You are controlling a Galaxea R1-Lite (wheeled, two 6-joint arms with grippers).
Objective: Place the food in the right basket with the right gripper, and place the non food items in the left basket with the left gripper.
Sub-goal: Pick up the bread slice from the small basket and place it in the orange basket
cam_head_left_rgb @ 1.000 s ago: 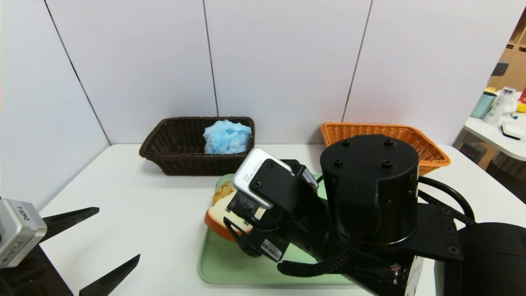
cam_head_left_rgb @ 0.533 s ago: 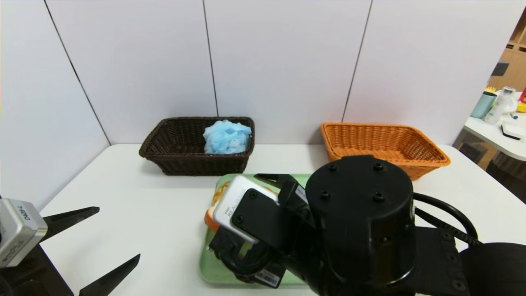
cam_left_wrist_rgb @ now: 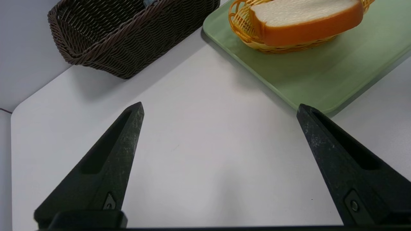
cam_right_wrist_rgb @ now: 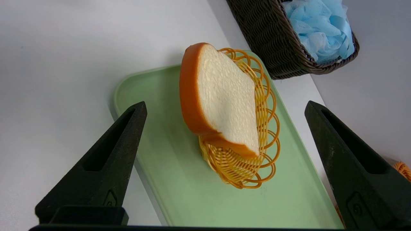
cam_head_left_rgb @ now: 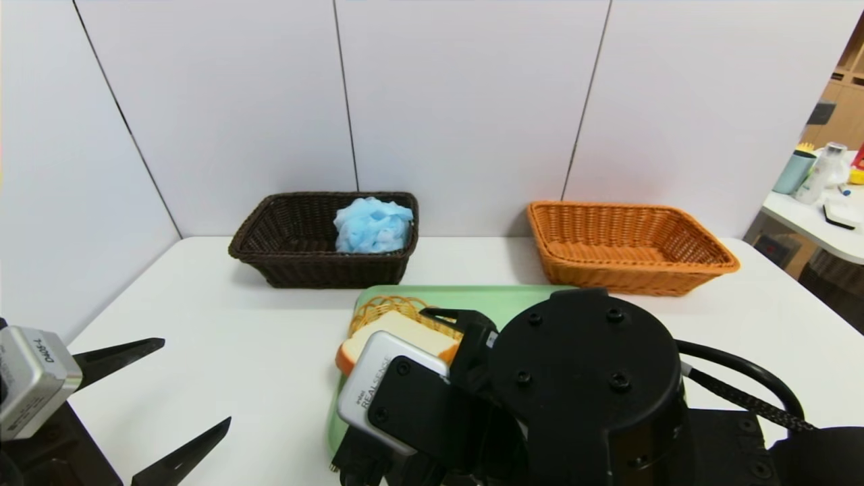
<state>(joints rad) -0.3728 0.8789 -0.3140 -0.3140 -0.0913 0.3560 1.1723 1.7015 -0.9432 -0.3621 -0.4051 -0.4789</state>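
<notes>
The left gripper is parked over the bare white table, to the left of the green tray, with its jaws spread wide and nothing held. The brown basket is seen behind the tray's left corner, with a blue puff inside. The slice of bread is laid on a small yellow wire basket at the tray's left end; it is tilted, its white face up, its long side running along the tray. The right gripper is held over the tray near the bread, jaws wide, nothing gripped. The orange basket is seen behind the tray's right end.
</notes>
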